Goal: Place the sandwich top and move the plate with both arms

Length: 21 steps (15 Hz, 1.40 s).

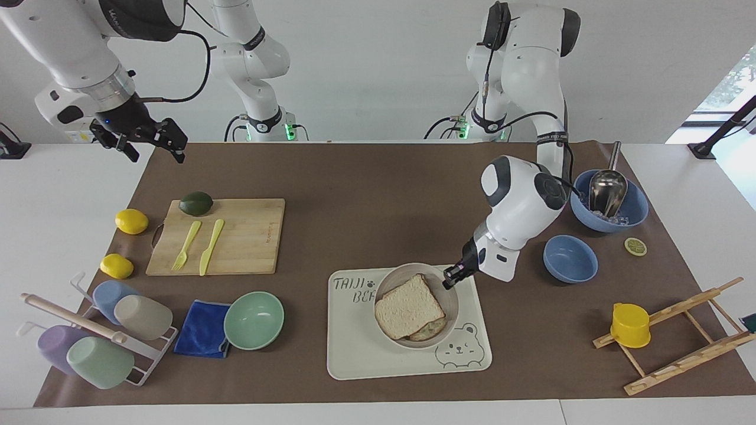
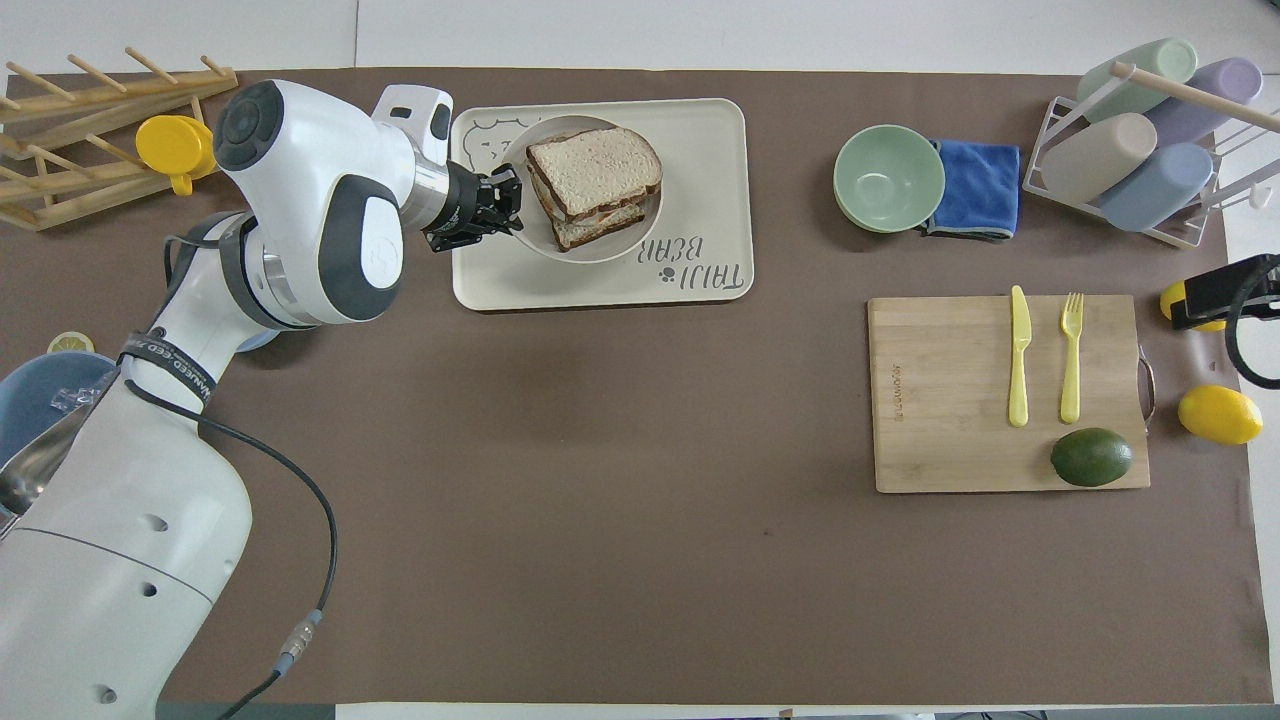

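Observation:
The sandwich top (image 1: 409,306) (image 2: 593,171), a pale speckled slice with a brown crust, lies on the stacked sandwich on the round beige plate (image 1: 394,278) (image 2: 600,247). The plate is over the cream bear tray (image 1: 360,354) (image 2: 700,130). My left gripper (image 1: 450,277) (image 2: 508,203) is shut on the plate's rim at the side toward the left arm's end. My right gripper (image 1: 155,141) waits up in the air past the cutting board at the right arm's end; only its edge (image 2: 1215,292) shows in the overhead view.
A wooden cutting board (image 1: 248,236) carries an avocado (image 1: 196,203), a yellow fork and knife. Two lemons (image 1: 131,221), a mint bowl (image 1: 254,320), a blue cloth and a cup rack stand toward the right arm's end. Two blue bowls (image 1: 570,258), a scoop, a yellow cup and a wooden rack stand toward the left arm's end.

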Tool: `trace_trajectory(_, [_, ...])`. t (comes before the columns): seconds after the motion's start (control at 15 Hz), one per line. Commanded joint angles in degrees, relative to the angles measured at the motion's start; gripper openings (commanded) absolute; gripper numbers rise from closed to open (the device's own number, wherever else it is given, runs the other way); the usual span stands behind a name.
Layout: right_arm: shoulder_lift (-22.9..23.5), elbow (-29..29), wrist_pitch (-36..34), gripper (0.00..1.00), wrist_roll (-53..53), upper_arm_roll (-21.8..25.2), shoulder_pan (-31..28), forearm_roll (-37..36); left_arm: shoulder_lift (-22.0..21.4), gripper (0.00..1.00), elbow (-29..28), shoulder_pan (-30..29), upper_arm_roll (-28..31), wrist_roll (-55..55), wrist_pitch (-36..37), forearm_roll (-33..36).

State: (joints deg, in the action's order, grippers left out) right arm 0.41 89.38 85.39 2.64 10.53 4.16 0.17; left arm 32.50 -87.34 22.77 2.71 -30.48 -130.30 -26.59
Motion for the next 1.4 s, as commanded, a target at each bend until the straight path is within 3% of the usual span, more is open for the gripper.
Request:
trace_trajectory(0.0, [-1.20,1.06,-0.22,1.00,-0.97,-0.25,-0.29,1.23,1.78,0.00,1.31,0.26,0.10,-1.16,-3.90,-0.84])
trace_trajectory(0.2, [-1.20,1.06,-0.22,1.00,-0.97,-0.25,-0.29,1.15,1.34,0.00,-3.26,1.05,0.19,-1.95,-10.22,-0.66])
trace_trajectory(0.33, [-1.20,1.06,-0.22,1.00,-0.97,-0.25,-0.29,1.15,0.90,0.00,-4.41,1.05,0.19,-1.51,-10.15,-0.48])
trace_trajectory(0.4, [-1.20,1.06,-0.22,1.00,-0.97,-0.25,-0.29,1.23,0.72,0.17,-4.33,1.05,0.19,-1.42,-9.98,-0.40])
trace_trajectory(0.47, [-1.20,1.06,-0.22,1.00,-0.97,-0.25,-0.29,1.23,0.72,0.64,-4.41,1.05,0.19,-1.42,-9.80,-0.40])
trace_trajectory(0.53, [-1.20,1.06,-0.22,1.00,-0.97,-0.25,-0.29,1.15,0.64,1.00,-4.41,1.05,0.36,-1.42,-8.84,-0.31])
trace_trajectory(0.67, [-1.20,1.06,-0.22,1.00,-0.97,-0.25,-0.29,1.23,0.02,1.00,-3.36,0.87,0.45,-1.51,-4.55,1.87])
trace_trajectory(1.0, [-1.20,1.06,-0.22,1.00,-0.97,-0.25,-0.38,1.15,-6.56,1.00,-3.62,-3.51,0.54,-1.25,0.82,6.27])
trace_trajectory(1.33, [-1.20,1.06,-0.22,1.00,-0.97,-0.25,-0.29,1.23,-14.38,1.00,-3.36,-8.00,0.37,0.85,12.05,17.78])
